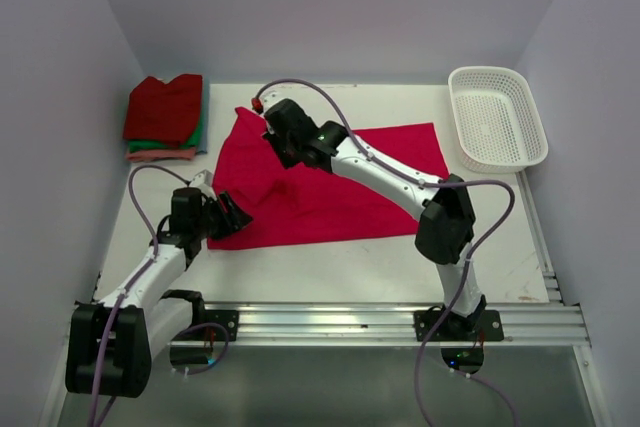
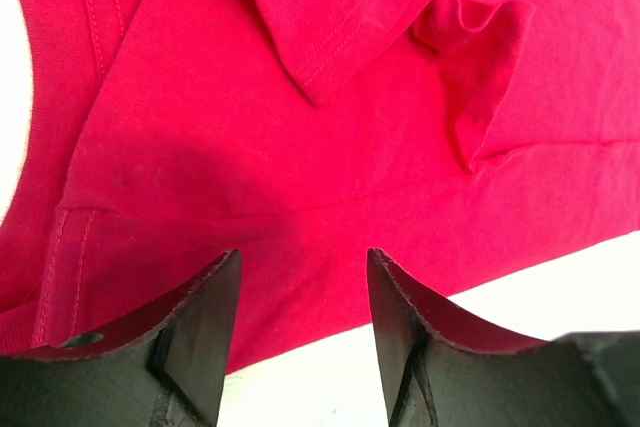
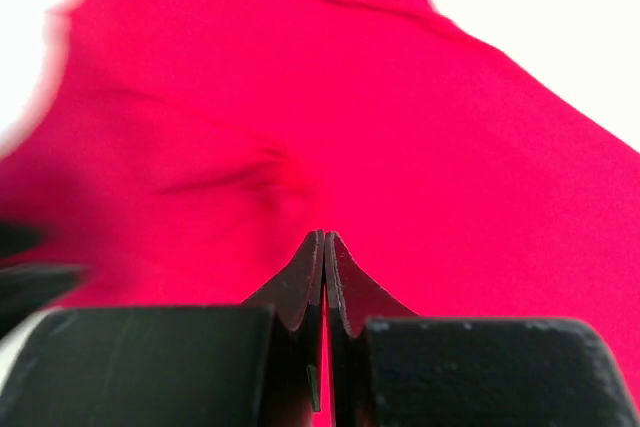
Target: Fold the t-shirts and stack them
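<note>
- The crimson t-shirt [image 1: 335, 209] is lying unfolded at the centre of the table [image 1: 350, 272]. Its 10 o'clock corner is bunching upward.
- The right gripper [image 1: 276, 147] is reaching over the garment toward its 11 o'clock area. In the right wrist view the right gripper [image 3: 323, 239] is clenching fully, with no gap showing between the fingers. The cloth is creasing toward the tips, but the gripper is empty in the air above the crimson t-shirt [image 3: 420, 147].
- The left gripper [image 1: 236, 217] is sitting at the garment's 8 o'clock corner. In the left wrist view the left gripper [image 2: 302, 265] is standing released, fingers apart over the hem of the crimson t-shirt [image 2: 250, 147]. Nothing is sitting between them.
- The folded stack [image 1: 163, 112] is resting at the table's 10 o'clock corner, with dark red on top, then green, then salmon pink. It is lying just beside the spread garment.
- The white basket [image 1: 487, 71] is sitting at the table's 2 o'clock corner, apart from the garment.
</note>
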Motion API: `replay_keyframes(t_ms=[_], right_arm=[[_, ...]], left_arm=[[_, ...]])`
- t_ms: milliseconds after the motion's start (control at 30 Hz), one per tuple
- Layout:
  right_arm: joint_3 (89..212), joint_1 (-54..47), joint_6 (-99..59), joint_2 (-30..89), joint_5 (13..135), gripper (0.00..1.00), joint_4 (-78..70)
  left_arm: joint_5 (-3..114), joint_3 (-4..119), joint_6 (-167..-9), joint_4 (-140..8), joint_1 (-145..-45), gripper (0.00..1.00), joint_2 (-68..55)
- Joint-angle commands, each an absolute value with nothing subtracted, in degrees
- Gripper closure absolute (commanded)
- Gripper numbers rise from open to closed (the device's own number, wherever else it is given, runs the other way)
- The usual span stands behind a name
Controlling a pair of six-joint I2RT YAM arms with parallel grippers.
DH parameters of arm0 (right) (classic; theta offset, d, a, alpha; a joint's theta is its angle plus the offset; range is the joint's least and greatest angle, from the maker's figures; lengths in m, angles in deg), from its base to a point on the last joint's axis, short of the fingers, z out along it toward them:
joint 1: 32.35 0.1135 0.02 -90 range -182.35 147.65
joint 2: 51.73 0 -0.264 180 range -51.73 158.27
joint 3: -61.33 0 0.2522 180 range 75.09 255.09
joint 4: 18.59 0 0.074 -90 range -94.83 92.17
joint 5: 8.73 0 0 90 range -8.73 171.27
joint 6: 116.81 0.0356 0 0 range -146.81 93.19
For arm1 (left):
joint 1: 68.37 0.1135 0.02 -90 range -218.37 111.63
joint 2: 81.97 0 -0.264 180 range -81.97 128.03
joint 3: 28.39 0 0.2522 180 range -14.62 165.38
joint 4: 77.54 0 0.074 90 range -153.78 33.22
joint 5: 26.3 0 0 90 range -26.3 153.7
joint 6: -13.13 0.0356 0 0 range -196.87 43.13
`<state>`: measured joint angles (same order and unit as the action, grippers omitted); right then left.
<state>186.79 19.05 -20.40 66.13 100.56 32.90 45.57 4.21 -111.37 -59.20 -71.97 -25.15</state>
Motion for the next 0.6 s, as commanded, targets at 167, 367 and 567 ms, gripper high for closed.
replay_keyframes(t_ms=[167,367,567], right_arm=[[184.9,19.3,-10.2,70.9,65.8,1.00,25.1],[183.4,19.3,-8.5,72.4,63.9,1.00,24.1],[184.3,19.2,-8.8,75.4,68.0,1.00,25.6]], left_arm=[[47.1,3.7,-112.6,-62.5,-72.5,0.44,-26.1],[46.9,2.4,-112.6,-65.1,-72.5,0.44,-24.8],[46.1,-0.4,-112.1,-68.9,-72.5,1.00,-21.2]])
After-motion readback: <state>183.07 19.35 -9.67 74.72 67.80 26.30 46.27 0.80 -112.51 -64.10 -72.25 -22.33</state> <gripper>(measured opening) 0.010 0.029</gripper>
